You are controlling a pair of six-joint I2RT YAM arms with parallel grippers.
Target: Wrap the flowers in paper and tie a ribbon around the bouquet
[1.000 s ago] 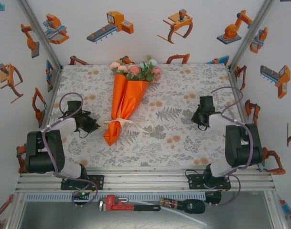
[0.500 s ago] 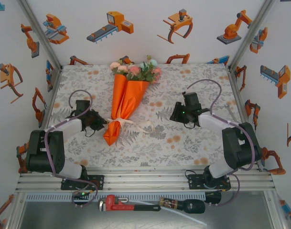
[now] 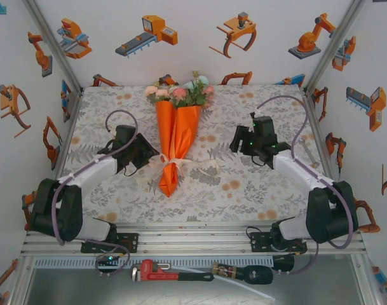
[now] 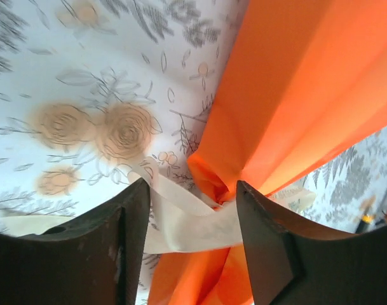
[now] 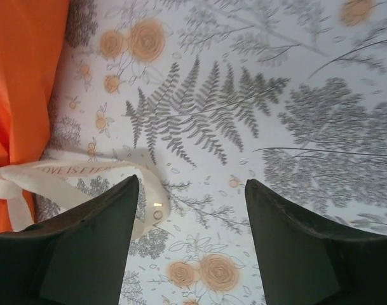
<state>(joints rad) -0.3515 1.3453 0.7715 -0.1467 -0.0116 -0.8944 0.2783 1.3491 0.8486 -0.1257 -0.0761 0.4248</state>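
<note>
Against one second ago, in the top view: swung the bouquet (image 3: 177, 133) straighter, tip now at lower centre instead of lower left, flowers (image 3: 179, 94) at upper centre of the tabletop (image 3: 257, 184). Reached inward with both arms, nearer to the ribbon (image 3: 192, 166) tied round the narrow part. Released now: left fingers (image 4: 117, 241) spread on both sides of knot and paper (image 4: 307, 89), right fingers (image 5: 85, 248) spread beside a ribbon loop.
</note>
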